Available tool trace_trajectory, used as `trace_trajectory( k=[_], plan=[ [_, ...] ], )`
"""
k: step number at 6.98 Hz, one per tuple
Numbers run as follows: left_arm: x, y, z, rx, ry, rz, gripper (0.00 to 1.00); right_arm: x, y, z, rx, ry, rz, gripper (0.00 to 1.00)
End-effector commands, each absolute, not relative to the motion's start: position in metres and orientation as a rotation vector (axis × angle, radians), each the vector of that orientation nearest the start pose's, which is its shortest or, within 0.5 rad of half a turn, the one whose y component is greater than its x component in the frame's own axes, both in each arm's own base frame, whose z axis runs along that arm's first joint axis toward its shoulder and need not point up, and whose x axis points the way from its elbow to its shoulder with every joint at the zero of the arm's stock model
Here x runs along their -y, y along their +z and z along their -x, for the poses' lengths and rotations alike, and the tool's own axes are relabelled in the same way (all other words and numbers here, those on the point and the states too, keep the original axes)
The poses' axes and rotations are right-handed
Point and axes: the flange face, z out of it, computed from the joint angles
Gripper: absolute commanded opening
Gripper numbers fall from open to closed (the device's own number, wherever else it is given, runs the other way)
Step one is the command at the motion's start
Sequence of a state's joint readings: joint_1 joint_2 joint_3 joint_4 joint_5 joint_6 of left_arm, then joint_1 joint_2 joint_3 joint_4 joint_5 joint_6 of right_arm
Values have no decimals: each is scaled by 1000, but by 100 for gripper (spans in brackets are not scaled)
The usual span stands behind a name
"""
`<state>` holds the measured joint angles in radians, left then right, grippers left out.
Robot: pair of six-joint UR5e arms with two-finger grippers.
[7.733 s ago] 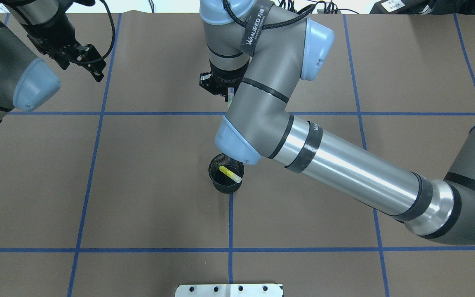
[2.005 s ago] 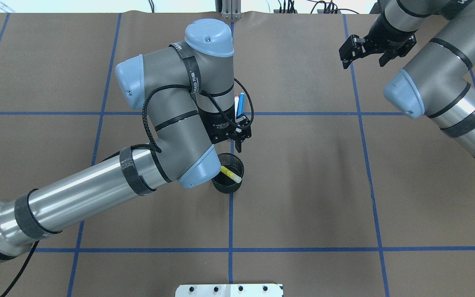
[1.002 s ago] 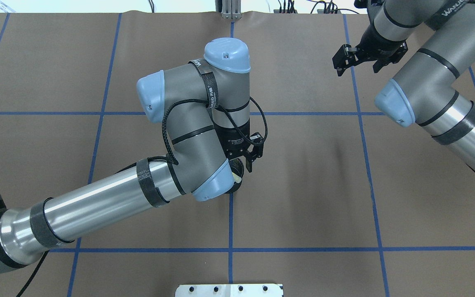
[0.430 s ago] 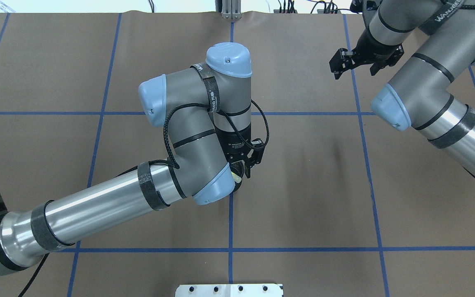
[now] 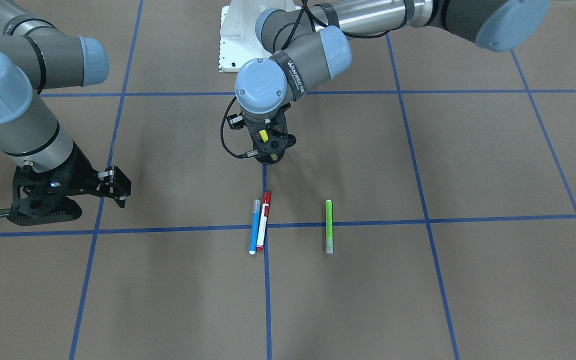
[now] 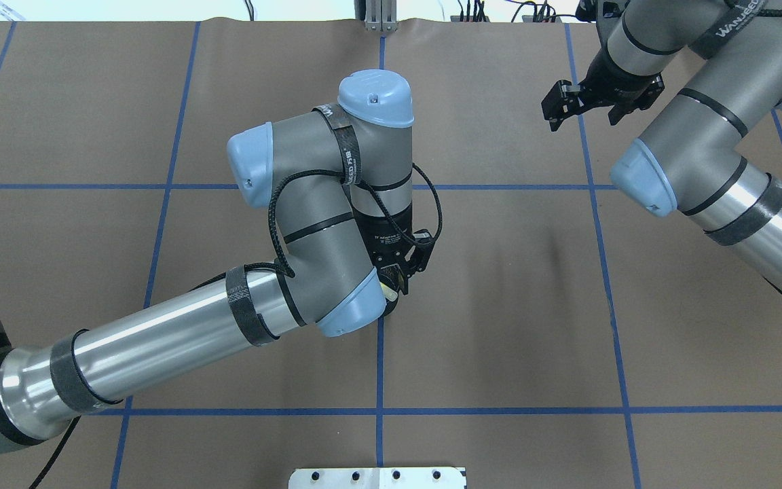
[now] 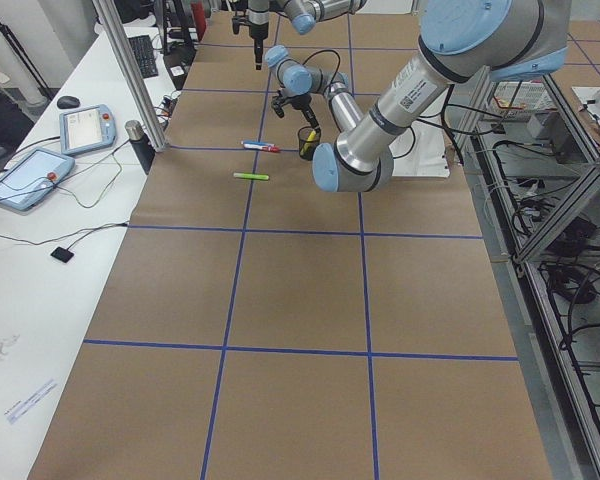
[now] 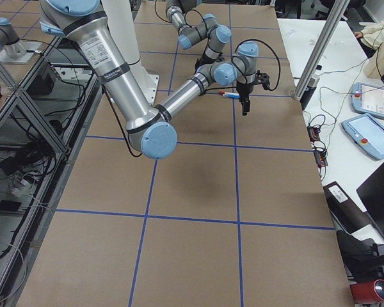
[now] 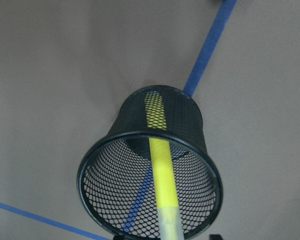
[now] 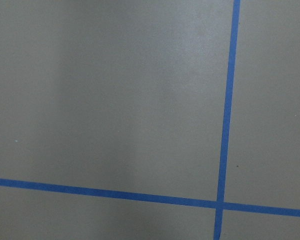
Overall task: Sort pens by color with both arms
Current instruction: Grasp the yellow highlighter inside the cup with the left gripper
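Left wrist-mounted view looks down into one black mesh cup (image 9: 192, 122) standing on the brown desk (image 9: 50, 75) over a blue tape line (image 9: 210, 50). One yellow pen (image 9: 162, 170) leans inside it, with its lower end on the cup's floor and its paler upper end rising past the rim toward the camera.

The left gripper (image 5: 267, 145) hangs straight over that cup. Its fingers show only as dark tips at the bottom edge of the wrist view, one on each side of the pen's upper end with a gap between. The gripper is therefore spread, not clamped on the pen; whether a tip touches the pen I cannot tell.

Across the front-facing view from left to right, the right gripper (image 5: 68, 202) comes first. Its fingers are wide apart above the desk, well apart from the left gripper and every pen. Next, a blue pen (image 5: 254, 226) and a white pen with a red cap (image 5: 264, 220) lie touching side by side, just out from the left gripper, away from the robot's base. A lime green pen (image 5: 329, 226) lies alone, parallel to them, off to the robot's left of that gripper.

There are four pens, one in the cup and three on the desk.
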<state>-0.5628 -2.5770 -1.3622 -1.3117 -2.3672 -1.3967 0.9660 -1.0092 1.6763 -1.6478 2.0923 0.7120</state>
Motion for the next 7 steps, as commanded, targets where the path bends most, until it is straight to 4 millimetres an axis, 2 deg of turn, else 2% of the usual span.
trace_trajectory(
  k=[1,3,7],
  plan=[
    [455,117,-605,-756,-145,541,49,594,298,313,749,-56,-144,99],
    [455,115,-604,-758,-145,539,40,593,298,316,746,-59,-145,99],
    [455,120,-604,-753,-145,540,28,592,299,320,741,-62,-149,99]
  ],
)
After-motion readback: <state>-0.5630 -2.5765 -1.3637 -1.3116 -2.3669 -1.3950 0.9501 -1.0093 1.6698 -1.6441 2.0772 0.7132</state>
